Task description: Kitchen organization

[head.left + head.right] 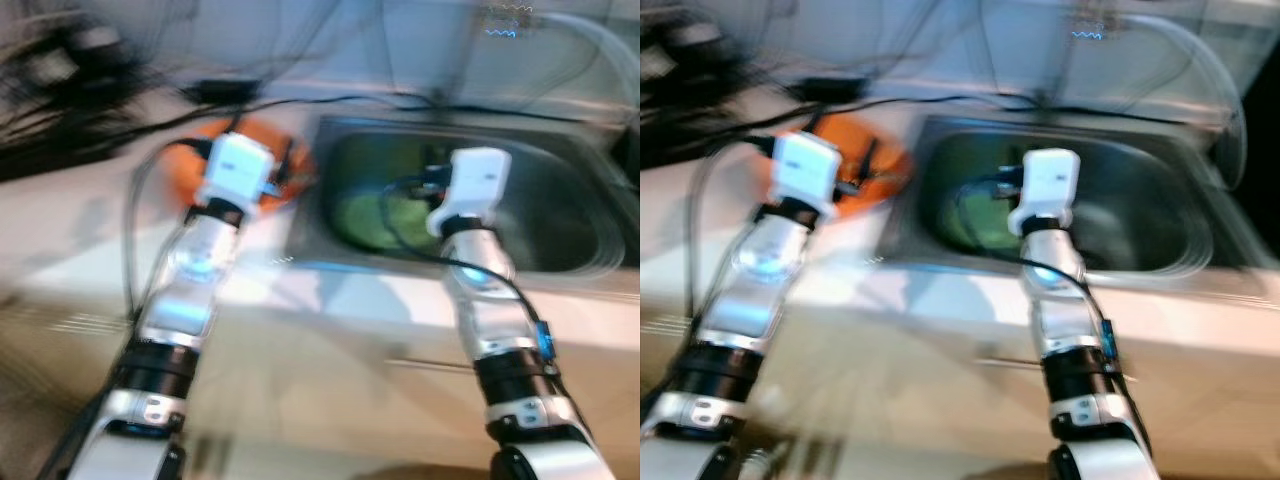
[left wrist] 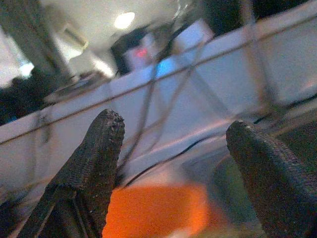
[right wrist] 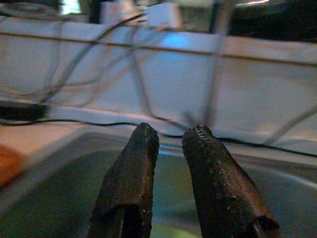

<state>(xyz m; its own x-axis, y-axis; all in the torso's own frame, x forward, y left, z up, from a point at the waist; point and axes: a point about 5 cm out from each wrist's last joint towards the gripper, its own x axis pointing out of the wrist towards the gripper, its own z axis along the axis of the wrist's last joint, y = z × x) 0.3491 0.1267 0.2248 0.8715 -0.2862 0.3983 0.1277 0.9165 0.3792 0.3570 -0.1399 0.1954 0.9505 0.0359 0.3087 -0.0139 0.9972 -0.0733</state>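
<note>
Both head views are blurred. An orange dish lies on the pale counter just left of the steel sink. My left arm reaches over the dish, and its dark fingers show past the white wrist housing. In the left wrist view my left gripper is open and empty, with the orange dish below it. Something green lies in the sink bottom. My right arm's wrist housing hangs over the sink. My right gripper is shut, with nothing between its fingers.
Black cables run along the tiled back wall and over the counter. Dark items stand at the back left. A clear hose curves over the sink's right side. The counter's front edge lies under both forearms.
</note>
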